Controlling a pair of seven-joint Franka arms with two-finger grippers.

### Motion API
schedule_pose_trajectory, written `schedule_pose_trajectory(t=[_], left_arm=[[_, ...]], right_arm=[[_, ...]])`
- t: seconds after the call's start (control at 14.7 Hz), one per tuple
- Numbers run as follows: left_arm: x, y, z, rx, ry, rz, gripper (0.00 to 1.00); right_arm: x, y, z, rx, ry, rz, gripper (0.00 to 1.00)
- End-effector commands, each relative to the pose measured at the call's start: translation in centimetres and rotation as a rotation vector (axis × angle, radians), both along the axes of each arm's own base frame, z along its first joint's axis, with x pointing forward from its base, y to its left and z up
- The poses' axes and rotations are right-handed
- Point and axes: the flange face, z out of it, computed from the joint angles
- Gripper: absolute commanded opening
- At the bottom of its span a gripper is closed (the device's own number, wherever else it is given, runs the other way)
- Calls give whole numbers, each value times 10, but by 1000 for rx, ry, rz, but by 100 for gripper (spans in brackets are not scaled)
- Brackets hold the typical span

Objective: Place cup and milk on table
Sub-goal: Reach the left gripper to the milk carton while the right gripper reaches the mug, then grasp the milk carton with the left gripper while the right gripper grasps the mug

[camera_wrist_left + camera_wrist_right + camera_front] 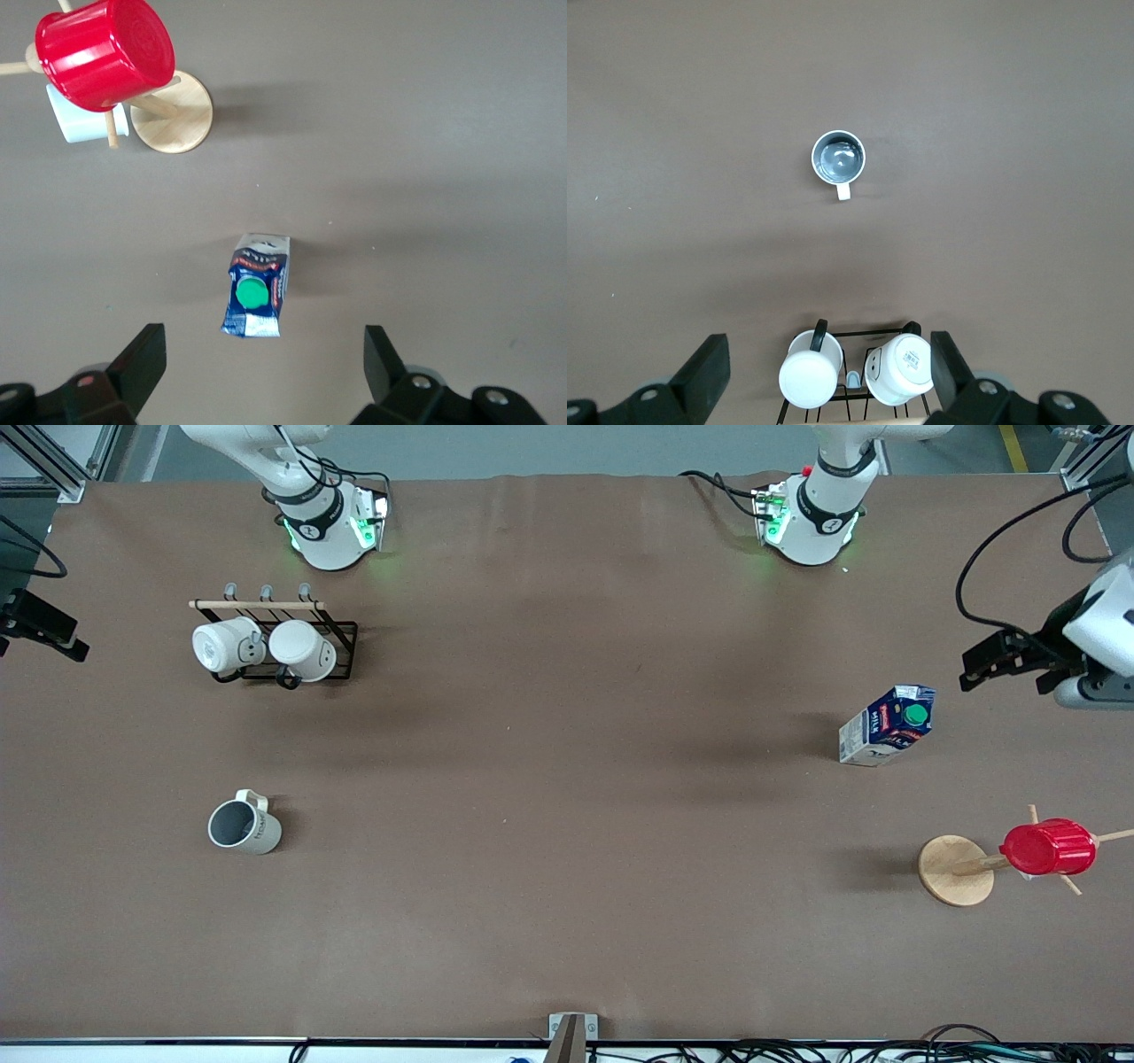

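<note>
The cup (244,828), cream-white with a grey inside, stands upright on the brown table (567,779) toward the right arm's end; it also shows in the right wrist view (838,158). The blue-and-white milk (886,724) with its green cap stands on the table toward the left arm's end, and shows from above in the left wrist view (257,286). My left gripper (1001,669) (264,341) hangs open and empty high over the table beside the milk. My right gripper (44,633) (828,341) hangs open and empty high over the mug rack, well above the cup.
A black wire rack (341,651) holds two white mugs (266,646), farther from the front camera than the cup. A wooden mug tree (955,871) carries a red ribbed cup (1048,848), nearer to the front camera than the milk.
</note>
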Motion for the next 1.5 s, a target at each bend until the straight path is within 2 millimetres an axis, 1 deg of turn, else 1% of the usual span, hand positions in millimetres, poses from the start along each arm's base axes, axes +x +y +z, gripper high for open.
schedule_pose_trajectory(t=[0.0,0.07,0.14,0.2,0.27,0.34,0.48,0.61,0.88,0.95,1.09,1.16,1.29,1.36,1.43], left_arm=[[9,5,-33,22,10,-5,98],[9,3,-49,21,11,1,98],[8,-3,-66,23,15,-5,98],[7,-5,-82,23,18,-9,98],[5,-6,-97,22,14,-11,98],[3,-6,-108,22,15,-11,98],[-1,-6,-132,25,53,-14,98],[-5,-7,-146,26,77,-16,98],[-11,-5,-168,45,90,-31,97],[-15,-5,-176,45,105,-32,96],[-23,-4,-188,45,112,-33,96],[-28,-1,-192,44,112,-35,96],[-34,3,-196,50,110,-41,96],[-37,4,-201,58,118,-44,95],[-38,6,-204,71,118,-52,95]], right_arm=[[8,-1,-7,-9,15,-1,100],[13,-1,-17,-12,28,2,100],[26,1,-40,-10,63,5,100],[43,0,-69,-12,92,20,100],[59,-2,-94,-16,97,46,100],[72,-5,-119,-21,95,76,100],[93,-10,-167,-21,75,113,100],[108,-12,-217,-31,68,134,100],[122,-18,-302,-48,36,160,100],[124,-19,-319,-54,21,161,100],[125,-26,-358,-70,-24,167,100],[122,-29,-375,-77,-42,184,100],[119,-31,-396,-86,-66,192,100],[119,-31,-405,-86,-63,191,98],[119,-31,-410,-83,-67,186,95]])
